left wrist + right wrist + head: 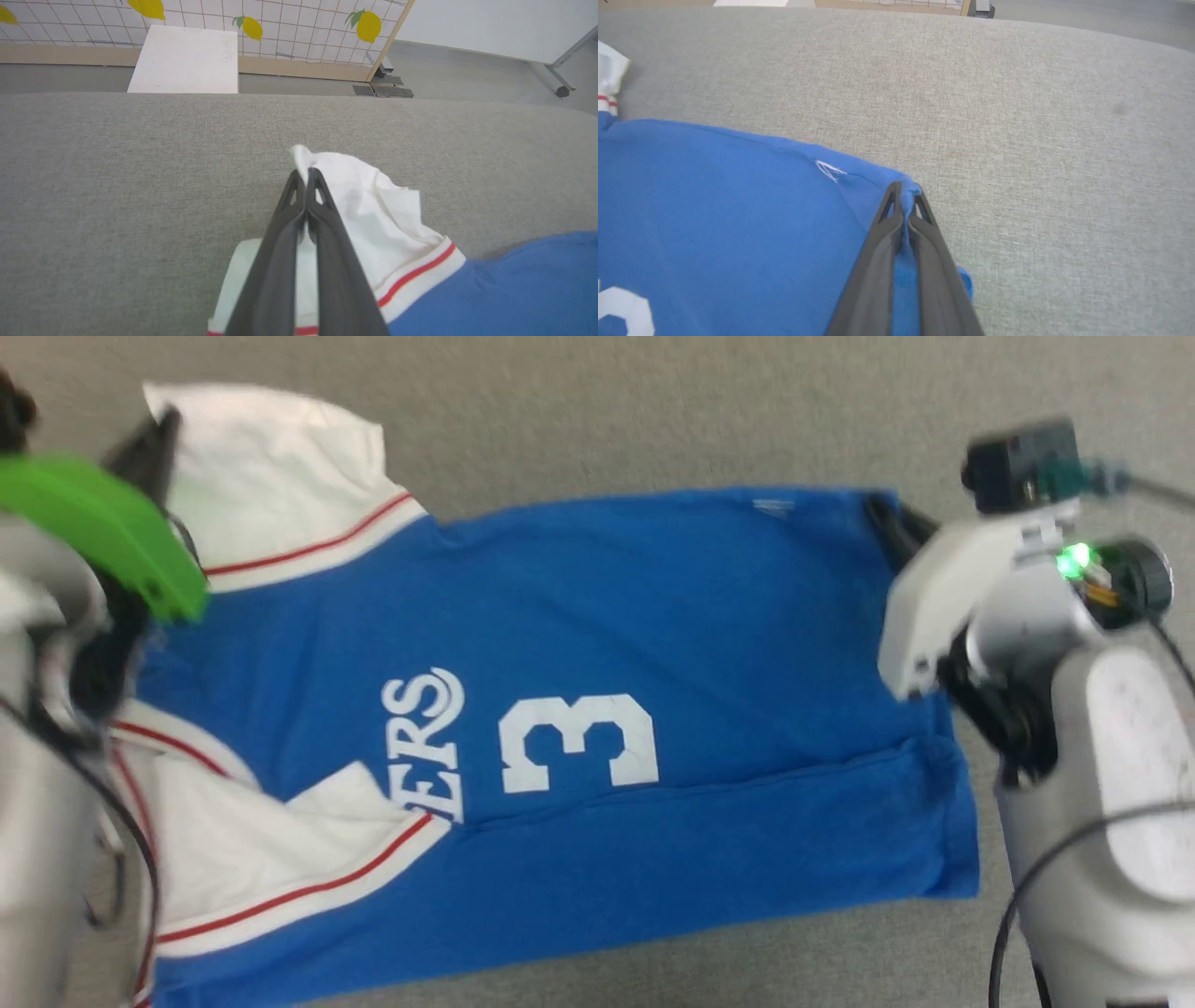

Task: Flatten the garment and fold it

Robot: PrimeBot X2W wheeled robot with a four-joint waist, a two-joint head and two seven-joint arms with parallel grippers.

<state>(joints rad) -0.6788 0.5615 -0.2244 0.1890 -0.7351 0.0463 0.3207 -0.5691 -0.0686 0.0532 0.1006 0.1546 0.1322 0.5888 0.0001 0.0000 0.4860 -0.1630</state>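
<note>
Dark fingers [275, 270] of the left gripper [306, 173] are pressed together on the far sleeve [373, 210] of the shirt [672, 616], pinching white cloth that puckers up just past the tips. The right gripper [903, 189] is likewise clamped on a blue hem corner [916, 190], with a small fold of cloth caught between its fingers.

The shirt lies front up on the grey counter [607, 411], spread crosswise in the head view, with its white sleeves toward the robot's left and its hem toward the right. White "ERS" lettering [425, 742] and a 3 [579, 742] show on the chest. The near sleeve [280, 840] is folded over the blue body and covers the start of the lettering. A long crease runs along the near part of the body. Beyond the counter stand a lemon-print screen [299, 32] and a white board [187, 60].
</note>
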